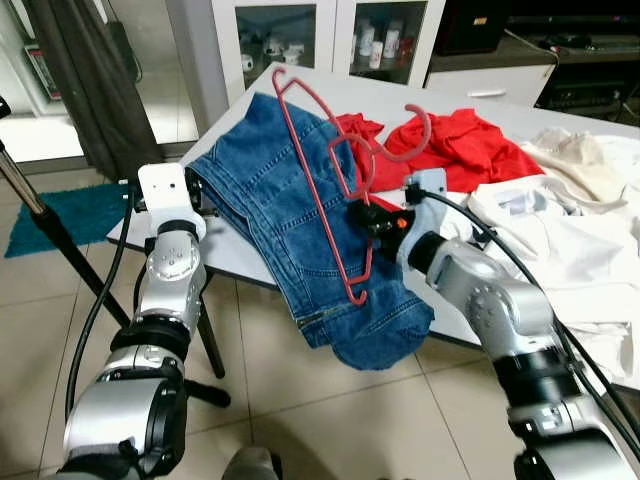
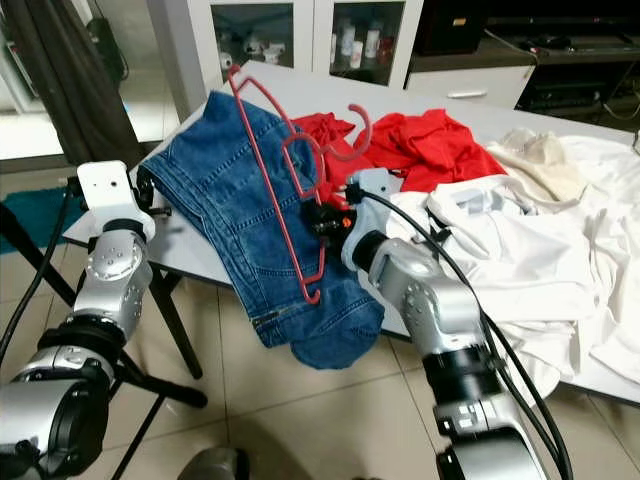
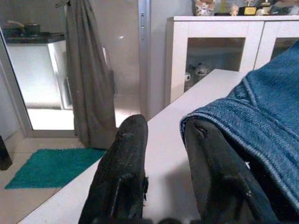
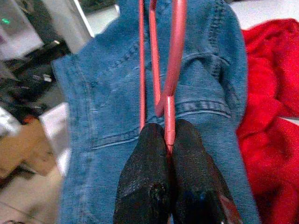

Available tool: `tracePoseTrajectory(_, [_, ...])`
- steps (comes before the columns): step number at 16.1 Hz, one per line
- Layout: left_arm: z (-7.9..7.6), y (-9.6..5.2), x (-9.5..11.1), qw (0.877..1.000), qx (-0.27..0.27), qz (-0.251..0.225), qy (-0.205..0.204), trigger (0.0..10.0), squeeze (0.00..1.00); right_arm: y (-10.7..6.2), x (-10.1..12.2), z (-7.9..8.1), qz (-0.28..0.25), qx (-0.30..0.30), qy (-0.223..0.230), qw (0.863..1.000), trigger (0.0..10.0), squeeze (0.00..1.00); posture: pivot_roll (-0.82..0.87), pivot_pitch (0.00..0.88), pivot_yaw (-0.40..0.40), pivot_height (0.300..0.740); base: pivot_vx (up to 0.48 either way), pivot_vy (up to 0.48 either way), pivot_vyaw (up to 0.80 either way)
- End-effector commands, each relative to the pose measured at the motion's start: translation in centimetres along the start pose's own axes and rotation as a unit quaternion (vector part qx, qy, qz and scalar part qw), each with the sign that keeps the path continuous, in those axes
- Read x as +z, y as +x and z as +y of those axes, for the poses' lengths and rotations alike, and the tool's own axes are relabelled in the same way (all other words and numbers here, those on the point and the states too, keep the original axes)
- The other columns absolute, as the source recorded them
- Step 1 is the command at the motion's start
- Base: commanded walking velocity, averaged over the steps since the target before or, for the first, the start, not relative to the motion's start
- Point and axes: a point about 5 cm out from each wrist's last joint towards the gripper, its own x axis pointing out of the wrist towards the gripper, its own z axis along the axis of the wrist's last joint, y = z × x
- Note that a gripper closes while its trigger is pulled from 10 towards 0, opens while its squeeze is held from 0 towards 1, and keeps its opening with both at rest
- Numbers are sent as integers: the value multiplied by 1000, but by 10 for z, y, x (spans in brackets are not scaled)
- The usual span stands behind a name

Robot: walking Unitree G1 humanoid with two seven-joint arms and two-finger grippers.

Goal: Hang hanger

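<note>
Nearest: tiled floor [image 1: 300, 420], both silver arms reaching forward over it toward the table [image 1: 240, 262].

Right gripper [image 1: 362, 215]: fingers pressed together, pinching a bar of the red hanger [image 1: 318, 185] close to its middle; in the right wrist view the rods run straight out from between the fingertips [image 4: 159, 154]. Position: above the table's near edge, over the jeans [image 1: 290, 220].

Hanger: held clear of the table, tilted, long axis running from a near low end over the hanging jeans leg up to a far high end toward the table's far left corner. Hook [image 1: 415, 135] curving off to the right above the red cloth [image 1: 460, 145].

Left gripper [image 3: 163, 163]: fingers spread, empty, at the table's left near corner, one finger touching or just beside the folded jeans edge. It does not grip denim.

Jeans: spread across the table's left half, one leg draped over the near edge.

Further right: white garments [image 1: 560, 230] heaped to the right edge, a cream piece [image 1: 575, 160] behind them.

Far: glass-door cabinet [image 1: 330, 35], dark curtain [image 1: 85, 80], teal mat [image 1: 70, 210] on the floor at left. A dark stand leg [image 1: 40, 215] crosses the left foreground.

Judgement: hanger already secured by the right arm, the nearer one; a metal rod on a dark stand shows at the left edge, so next move likely calls for turning toward it, hook leading.
</note>
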Motion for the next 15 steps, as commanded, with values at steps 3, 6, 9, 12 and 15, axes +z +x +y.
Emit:
tracePoseTrajectory(3, [-11, -1, 17, 996, -40, -59, -52, 10000, 0, 9, -8, -16, 50, -78, -34, 995, 10000, 0, 175, 9, -24, 740, 0, 0, 0])
tracePoseTrajectory(6, [-21, -3, 23, 993, -81, -81, -14, 10000, 1000, 12, -13, -21, 73, -93, -63, 991, 10000, 0, 178, 8, -25, 740, 0, 0, 0])
tracePoseTrajectory(9, [-19, -5, 20, 993, -91, -79, -6, 10000, 1000, 13, -17, -29, 90, -126, -93, 984, 10000, 0, 180, 8, -24, 740, 0, 0, 0])
tracePoseTrajectory(12, [-3, -8, 12, 993, -84, -66, 40, 10000, 0, 12, -7, -46, 70, -197, -120, 971, 10000, 0, 188, 6, -24, 740, 0, 0, 0])
tracePoseTrajectory(15, [3, -10, 8, 995, -73, -58, 35, 10000, 0, 13, -1, -49, 51, -213, -132, 967, 10000, 0, 195, 6, -26, 740, 0, 0, 0])
